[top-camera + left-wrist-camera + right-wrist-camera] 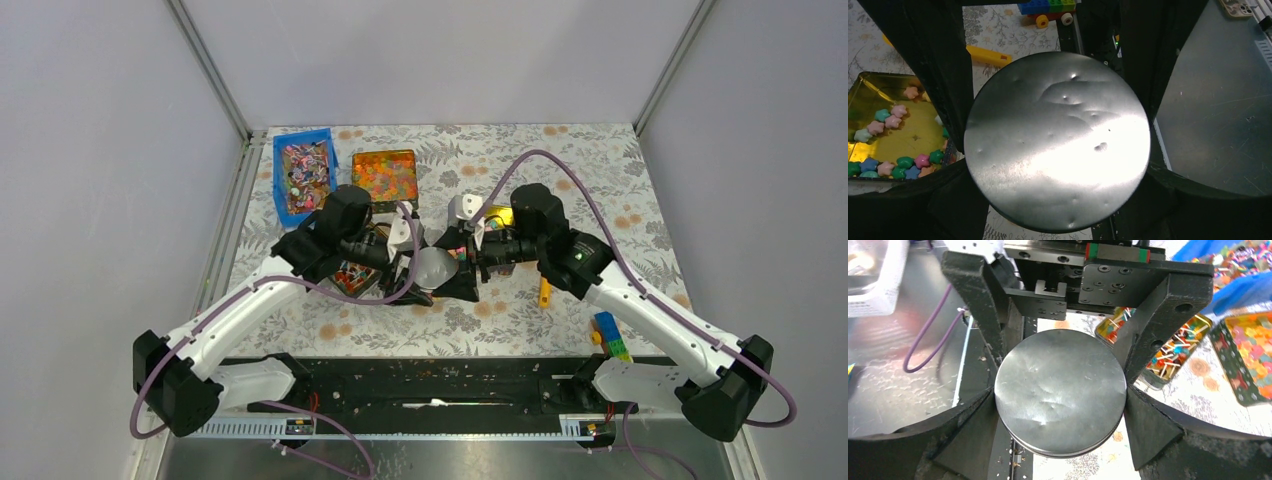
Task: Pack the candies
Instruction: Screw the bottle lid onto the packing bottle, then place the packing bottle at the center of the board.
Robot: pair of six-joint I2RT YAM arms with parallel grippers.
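The candies (893, 145) are pastel star pieces lying in an open gold tin (878, 90), at the left of the left wrist view. The gold tin (497, 215) shows behind the right wrist in the top view. A round silver tin (436, 268) hangs above mid-table between both grippers. My left gripper (415, 265) is shut on one end of it and sees its flat dented face (1058, 140). My right gripper (462, 262) is shut on the other end (1060, 390), where a seam runs round the lower rim. What the tin holds is hidden.
A blue bin (304, 172) of stick sweets and a tray of orange beads (385, 173) stand at the back left. A dark tin of stick sweets (1168, 350) lies under the left arm. A yellow piece (545, 292) and toy bricks (610, 335) lie front right.
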